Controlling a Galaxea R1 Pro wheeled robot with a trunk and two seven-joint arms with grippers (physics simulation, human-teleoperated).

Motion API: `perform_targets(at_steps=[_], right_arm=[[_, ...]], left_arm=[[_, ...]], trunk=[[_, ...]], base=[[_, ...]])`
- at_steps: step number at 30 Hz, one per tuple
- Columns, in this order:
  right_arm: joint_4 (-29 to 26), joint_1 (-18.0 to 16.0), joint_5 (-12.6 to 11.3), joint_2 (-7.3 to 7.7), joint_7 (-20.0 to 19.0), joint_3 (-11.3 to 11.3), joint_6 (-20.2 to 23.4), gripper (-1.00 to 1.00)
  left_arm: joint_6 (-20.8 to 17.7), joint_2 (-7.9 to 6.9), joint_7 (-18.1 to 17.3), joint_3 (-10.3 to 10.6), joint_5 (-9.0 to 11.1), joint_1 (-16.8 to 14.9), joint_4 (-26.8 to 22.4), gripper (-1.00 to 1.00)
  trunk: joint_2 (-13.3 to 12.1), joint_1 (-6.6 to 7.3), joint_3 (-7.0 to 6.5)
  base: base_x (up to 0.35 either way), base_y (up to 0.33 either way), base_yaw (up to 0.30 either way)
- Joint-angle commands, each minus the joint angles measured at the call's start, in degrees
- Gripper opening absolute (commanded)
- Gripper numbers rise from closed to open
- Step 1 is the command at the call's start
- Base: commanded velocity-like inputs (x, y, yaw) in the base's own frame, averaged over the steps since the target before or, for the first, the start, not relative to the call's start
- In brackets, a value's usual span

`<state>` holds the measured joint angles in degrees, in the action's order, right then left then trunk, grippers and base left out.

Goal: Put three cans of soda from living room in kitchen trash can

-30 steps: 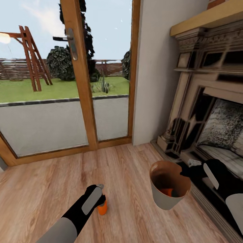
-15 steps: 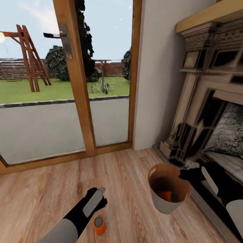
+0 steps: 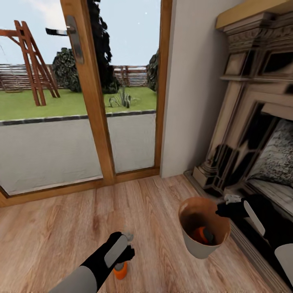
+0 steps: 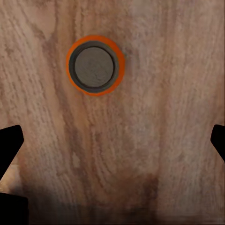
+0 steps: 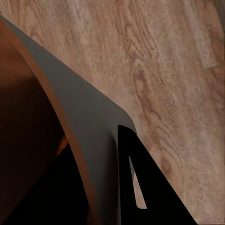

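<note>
Left wrist view: left tool (image 4: 112,136) wide open above orange can (image 4: 95,65).

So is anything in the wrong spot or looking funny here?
Yes. One orange soda can stands upright on the wooden floor under the open left gripper, not in the trash can. The right gripper holds that bin tilted by its rim, with another orange can inside.

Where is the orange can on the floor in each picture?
Head view: orange can low, left of middle, just under the left end effector.
Left wrist view: orange can seen top-down, upright.
Right wrist view: I can't find it.
Shared landmark: wooden floor.
</note>
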<state>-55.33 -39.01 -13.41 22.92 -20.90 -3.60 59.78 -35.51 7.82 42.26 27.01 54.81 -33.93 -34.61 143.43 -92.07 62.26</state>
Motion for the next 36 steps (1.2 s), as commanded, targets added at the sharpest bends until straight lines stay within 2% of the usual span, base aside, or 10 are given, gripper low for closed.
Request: perform_targets(at_steps=[1,6,8,13,20,24,27,31,36], right_arm=[[-1.19,0.29,-1.54,0.01,-0.28,0.09,0.22,-1.0],[-4.2,1.93,-1.53,0.02,-0.28,0.24,0.22,-1.0],[-4.44,2.05,-1.53,0.02,-0.28,0.25,0.22,-1.0],[-4.67,2.17,-1.53,0.02,-0.28,0.37,0.22,-1.0],[-4.69,2.18,-1.53,0.02,-0.28,0.43,0.22,-1.0],[-4.7,2.18,-1.53,0.02,-0.28,0.49,0.22,-1.0],[-4.85,1.8,-1.54,0.29,-0.28,0.8,0.22,-1.0],[-9.75,1.94,-1.54,0.79,-0.28,0.34,0.22,-1.0],[-10.87,2.0,-1.55,0.81,-0.28,0.12,0.22,-1.0]], left_arm=[[0.1,-0.08,-0.83,0.26,-0.05,-0.33,1.29,1.0],[0.24,-0.58,-2.25,0.55,-0.06,-1.57,3.41,1.0],[0.29,-0.65,-2.34,0.55,-0.07,-1.96,3.43,1.0],[0.34,-1.27,-2.5,0.31,0.33,-5.34,3.59,1.0],[-0.09,-1.89,-2.46,0.27,0.21,-6.41,3.66,1.0],[-0.24,-5.09,-3.14,0.11,0.69,-7.49,3.71,1.0],[-0.26,-5.8,-4.79,0.11,0.61,-7.67,3.74,1.0],[-0.19,-5.48,-5.38,0.14,0.54,-7.72,3.75,1.0],[-0.38,-4.81,-4.95,0.21,0.25,-8.16,3.76,1.0]], trunk=[[0.02,-0.01,0.22],[0.09,-0.14,1.32],[0.12,-0.19,1.77],[0.18,-0.32,2.87],[0.28,-0.5,4.43],[0.33,-0.61,5.31],[0.37,-0.68,5.98],[0.42,-0.79,6.86],[0.49,-0.92,7.97]], base=[[0.0,0.0,0.0],[0.0,0.0,-0.018],[0.0,0.0,-0.147],[0.0,0.0,-0.142],[0.0,0.0,-0.015],[0.0,0.0,-0.001],[0.0,0.0,0.0],[0.0,0.0,0.0],[0.0,0.0,0.0]])
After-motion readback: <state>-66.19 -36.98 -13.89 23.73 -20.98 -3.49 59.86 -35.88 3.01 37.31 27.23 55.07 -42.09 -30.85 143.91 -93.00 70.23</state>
